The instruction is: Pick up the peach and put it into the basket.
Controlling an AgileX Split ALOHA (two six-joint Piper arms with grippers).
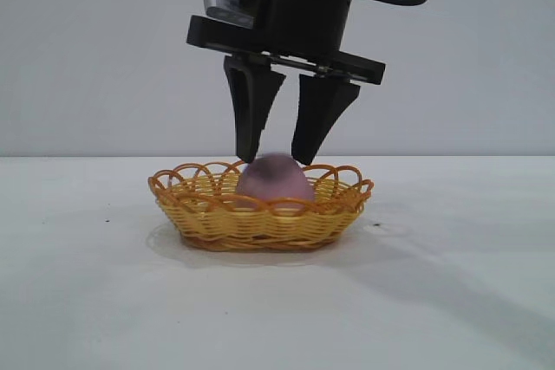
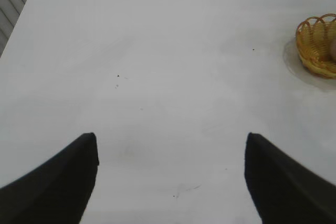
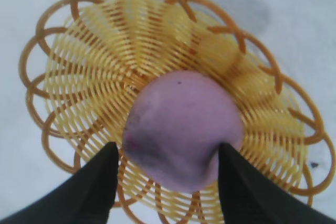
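peach point(image 1: 276, 181) in basket point(image 1: 260, 218) — right gripper point(image 1: 277, 160) spread above

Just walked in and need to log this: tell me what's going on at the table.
The right gripper hangs directly over the basket, fingers open on either side of the peach. The peach sits inside the basket, which stands on the white table. The fingertips are level with the top of the peach and do not look closed on it. The left gripper is open above bare table, off to the basket's side.

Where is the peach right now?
In the exterior view the peach sits inside the basket mid-table, directly under the right tool, whose open fingers flank its top.
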